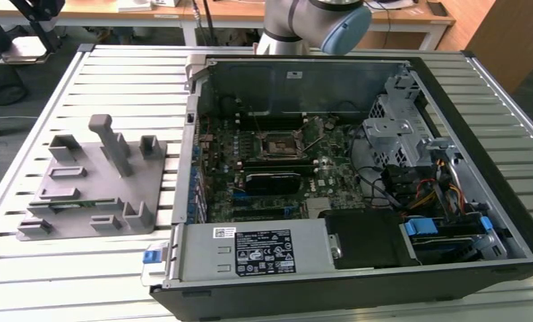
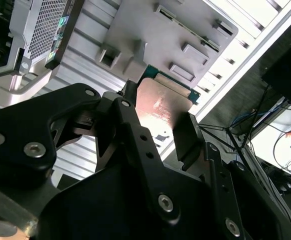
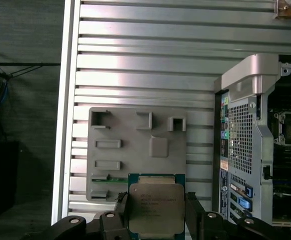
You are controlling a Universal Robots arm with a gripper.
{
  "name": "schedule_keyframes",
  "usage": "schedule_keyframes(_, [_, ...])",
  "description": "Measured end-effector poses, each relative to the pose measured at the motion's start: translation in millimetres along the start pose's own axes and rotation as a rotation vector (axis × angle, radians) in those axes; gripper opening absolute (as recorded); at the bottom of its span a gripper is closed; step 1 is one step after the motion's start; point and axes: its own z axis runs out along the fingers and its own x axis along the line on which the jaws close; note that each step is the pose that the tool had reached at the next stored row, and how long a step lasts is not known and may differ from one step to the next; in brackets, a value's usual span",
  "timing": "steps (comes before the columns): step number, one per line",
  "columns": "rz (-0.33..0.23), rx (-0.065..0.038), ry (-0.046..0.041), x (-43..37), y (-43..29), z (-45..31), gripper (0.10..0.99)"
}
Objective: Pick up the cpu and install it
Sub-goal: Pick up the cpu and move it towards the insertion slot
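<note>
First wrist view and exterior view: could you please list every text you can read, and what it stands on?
Cpu, metal top: several printed lines, too small to read.
Black label on the grey metal box: too small to read.
White label beside it: too small to read.
Nothing is legible.

One cpu (image 3: 156, 207) edge beyond the first wrist view's frame; arm (image 1: 309, 23) mostly outside the exterior view.

Slatted table (image 1: 114, 80) with grey fixture (image 1: 97, 181), computer case (image 1: 293, 84)
</note>
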Motion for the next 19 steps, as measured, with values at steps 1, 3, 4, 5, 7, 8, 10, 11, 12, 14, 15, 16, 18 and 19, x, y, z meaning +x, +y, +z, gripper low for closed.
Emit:
schedule_keyframes(1, [0.0, 0.0, 0.0001, -0.5, 0.0, 0.0, 0.537])
schedule_keyframes(3, [0.0, 0.0, 0.0001, -1.3, 0.0, 0.1, 0.537])
schedule_keyframes(4, [0.0, 0.0, 0.0, -1.7, -0.1, 0.2, 0.537])
schedule_keyframes(5, [0.0, 0.0, 0.0001, -2.2, -0.1, 0.2, 0.537])
schedule_keyframes(7, [0.0, 0.0, -0.0001, -3.0, -0.1, 0.4, 0.537])
schedule_keyframes(8, [0.0, 0.0, 0.0, -3.4, -0.1, 0.4, 0.537])
schedule_keyframes(10, [0.0, 0.0, 0.0001, -4.2, -0.1, 0.5, 0.537])
schedule_keyframes(11, [0.0, 0.0, 0.0001, -4.7, -0.2, 0.5, 0.537])
schedule_keyframes(12, [0.0, 0.0, 0.0001, -5.3, -0.2, 0.6, 0.537])
schedule_keyframes(14, [0.0, 0.0, 0.0, -6.5, -0.2, 0.8, 0.537])
schedule_keyframes(15, [0.0, 0.0, 0.0001, -7.1, -0.3, 0.8, 0.537])
schedule_keyframes(16, [0.0, 0.0, 0.0001, -7.7, -0.3, 0.9, 0.537])
schedule_keyframes(18, [0.0, 0.0, 0.0, -8.8, -0.3, 1.0, 0.537])
schedule_keyframes(19, [0.0, 0.0, 0.0002, -9.5, -0.3, 1.0, 0.537])
